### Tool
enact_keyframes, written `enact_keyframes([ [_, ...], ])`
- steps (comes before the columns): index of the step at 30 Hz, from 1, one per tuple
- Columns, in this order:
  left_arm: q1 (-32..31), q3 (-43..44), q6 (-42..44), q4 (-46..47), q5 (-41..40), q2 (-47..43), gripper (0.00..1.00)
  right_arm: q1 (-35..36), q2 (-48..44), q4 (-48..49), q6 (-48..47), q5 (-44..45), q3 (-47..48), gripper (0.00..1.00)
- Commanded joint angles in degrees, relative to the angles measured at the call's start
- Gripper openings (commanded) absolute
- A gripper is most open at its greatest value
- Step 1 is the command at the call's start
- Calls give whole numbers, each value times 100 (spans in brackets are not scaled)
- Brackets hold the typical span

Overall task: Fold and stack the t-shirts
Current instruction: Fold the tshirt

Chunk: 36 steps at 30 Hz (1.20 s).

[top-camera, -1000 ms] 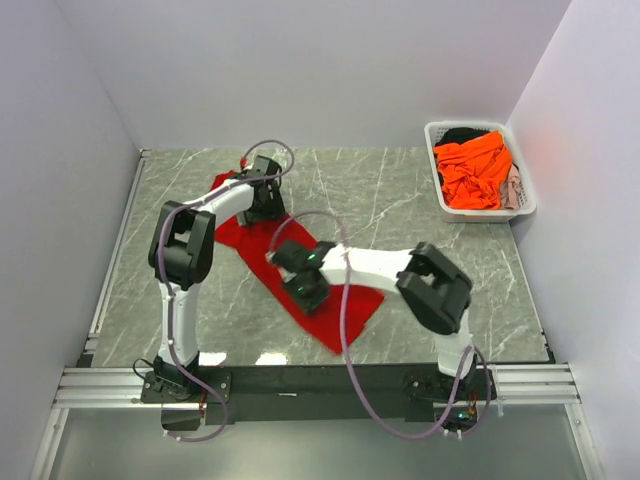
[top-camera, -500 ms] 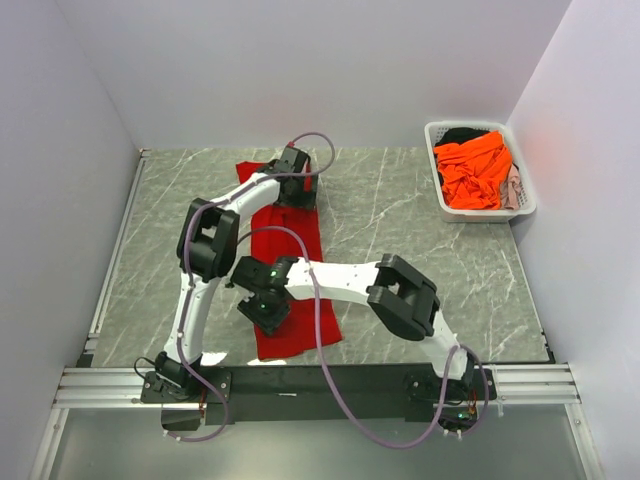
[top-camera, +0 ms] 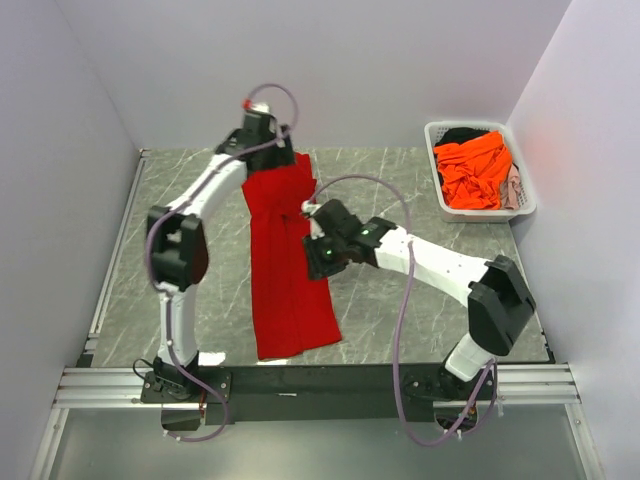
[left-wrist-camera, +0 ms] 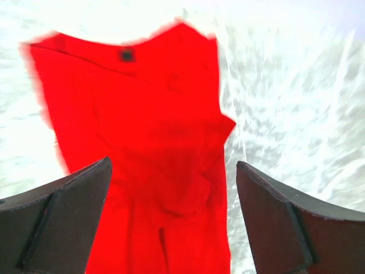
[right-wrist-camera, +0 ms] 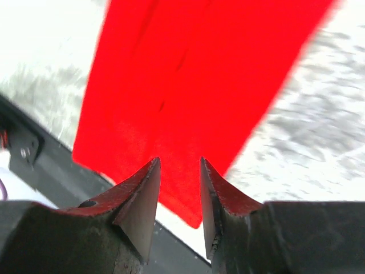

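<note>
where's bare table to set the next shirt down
Bare marble at the back between the red t-shirt and the basket, and in front between shirt and right arm. Crowded: the middle, and the left side under the left arm.

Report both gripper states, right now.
Left gripper: wide open, empty, above the red t-shirt.
Right gripper: partly open, holding nothing.

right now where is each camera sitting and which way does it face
top external: above and behind the bases, looking down on the table; both arms show.
left wrist: at the table's far side, looking down on the red shirt; left gripper spread open.
right wrist: faces the shirt's near end; right gripper in front.
All share the shirt.
</note>
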Motion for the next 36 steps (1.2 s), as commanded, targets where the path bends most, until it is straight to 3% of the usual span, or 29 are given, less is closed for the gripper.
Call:
enact_keyframes([
  [1, 451, -517, -625, 165, 148, -829, 95, -349, -231, 565, 395, -272, -380, 41],
  [7, 821, -1469, -670, 516, 615, -919, 77, -438, 164, 618, 519, -439, -529, 35],
  [14, 821, -1057, -353, 552, 606, -137, 57, -359, 604, 425, 440, -703, -679, 32],
  [20, 821, -731, -160, 692, 527, 382, 49, -192, 911, 285, 343, -878, -758, 32],
  [36, 997, 227, 982, 69, -8, 1551, 53, -166, 1281, -515, 132, -1124, -1469, 32],
])
